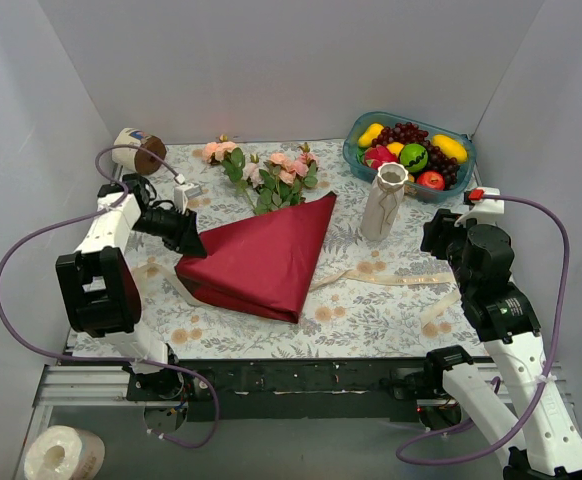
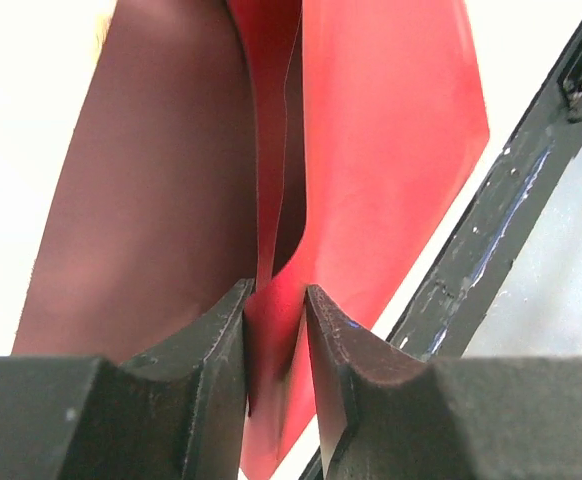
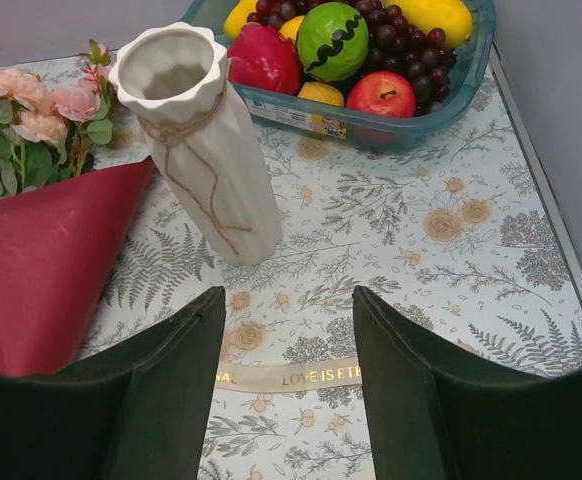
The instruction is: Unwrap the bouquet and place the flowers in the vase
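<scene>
On the floral cloth (image 1: 371, 300), left hand (image 2: 276, 300) pinches the smooth dark-red paper cone (image 1: 261, 255); right hand (image 3: 288, 300) gapes wide.

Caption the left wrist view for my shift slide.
Left pincer pinches a raised fold of the dark red paper wrap.

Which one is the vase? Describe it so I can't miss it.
Find the blue fruit bowl in the far right corner. In front of it, right of the dark red paper, stands the vase: slim, upright, cream, wavy-rimmed, tied with twine.
</scene>
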Motion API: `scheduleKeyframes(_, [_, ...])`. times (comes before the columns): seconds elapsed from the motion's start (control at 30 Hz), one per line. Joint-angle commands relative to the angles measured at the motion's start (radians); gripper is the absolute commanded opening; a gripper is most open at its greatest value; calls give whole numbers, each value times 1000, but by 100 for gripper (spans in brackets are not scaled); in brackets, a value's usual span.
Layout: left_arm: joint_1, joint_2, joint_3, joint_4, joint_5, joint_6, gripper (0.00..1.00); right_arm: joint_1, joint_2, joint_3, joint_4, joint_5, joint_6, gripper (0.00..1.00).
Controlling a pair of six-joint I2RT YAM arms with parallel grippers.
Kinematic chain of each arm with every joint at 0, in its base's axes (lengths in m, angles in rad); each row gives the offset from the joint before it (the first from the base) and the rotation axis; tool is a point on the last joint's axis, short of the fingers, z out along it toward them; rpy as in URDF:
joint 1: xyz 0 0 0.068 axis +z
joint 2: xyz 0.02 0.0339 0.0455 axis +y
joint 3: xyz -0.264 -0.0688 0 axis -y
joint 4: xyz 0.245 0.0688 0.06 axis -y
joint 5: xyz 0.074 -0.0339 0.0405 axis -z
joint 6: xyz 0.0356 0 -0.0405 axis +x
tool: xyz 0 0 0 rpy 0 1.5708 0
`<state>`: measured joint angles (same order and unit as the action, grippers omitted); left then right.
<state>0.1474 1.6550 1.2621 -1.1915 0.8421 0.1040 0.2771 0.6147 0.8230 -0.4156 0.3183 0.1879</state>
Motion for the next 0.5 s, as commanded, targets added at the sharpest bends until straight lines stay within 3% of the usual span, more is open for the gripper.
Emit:
scheduleKeyframes(0.0, [-31,-72,109,-126,126,28,28,5,-6,34,40,-12,5,62])
scheduleKeyframes(0.1, [-109,-106,146,-177,156,16,37,7,-6,39,40,-16,2,62])
scheduleKeyframes(0.13, [-182,-124,154,-186,167,4,41,5,-6,41,40,-16,2,62])
scheduleKeyframes(0.17, [-219,-132,157,-187,170,-18,54,7,-4,44,40,-16,1,62])
scheduleKeyframes(0.23, [-346,-146,174,-177,186,-85,70,7,-3,48,41,-21,1,62])
scheduleKeyframes(0.3, [-435,-146,189,-148,206,-151,76,8,0,57,40,-19,1,62])
scheduleKeyframes(0.47, [-712,-69,311,-138,227,-266,81,8,14,85,32,-15,-5,62])
